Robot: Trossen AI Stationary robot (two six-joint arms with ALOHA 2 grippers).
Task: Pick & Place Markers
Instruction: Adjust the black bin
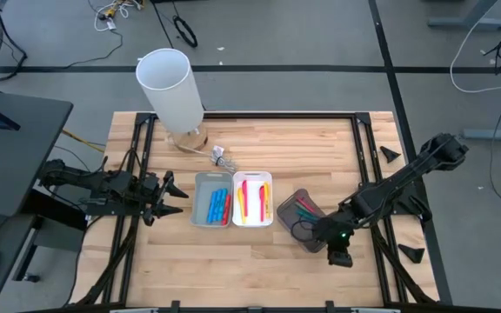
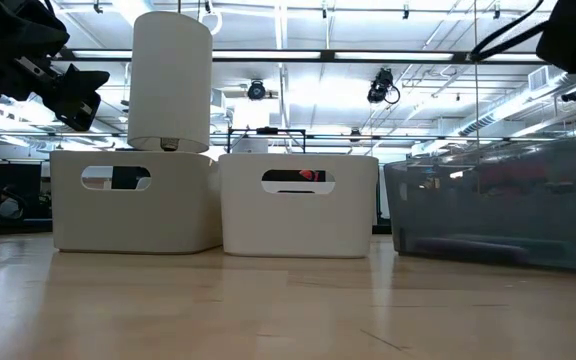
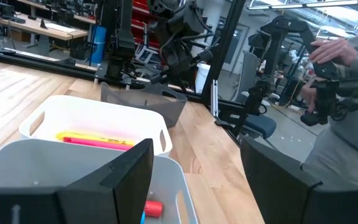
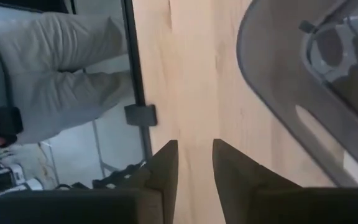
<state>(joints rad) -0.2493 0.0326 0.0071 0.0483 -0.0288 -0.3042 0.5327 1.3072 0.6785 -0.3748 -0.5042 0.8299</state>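
Observation:
Blue and red markers lie in the light grey tray. Yellow and pink markers lie in the white tray beside it. More markers lie in the dark grey tray. My right gripper hangs tipped downward over bare wood just near of the dark tray, its fingers a little apart with nothing between them. My left gripper waits level and open left of the light grey tray, touching nothing.
A tall white cylinder stands on a wooden disc at the table's far left, with a bundled grey cord near it. A person is beyond the table's near edge. Bare wood lies near of the trays.

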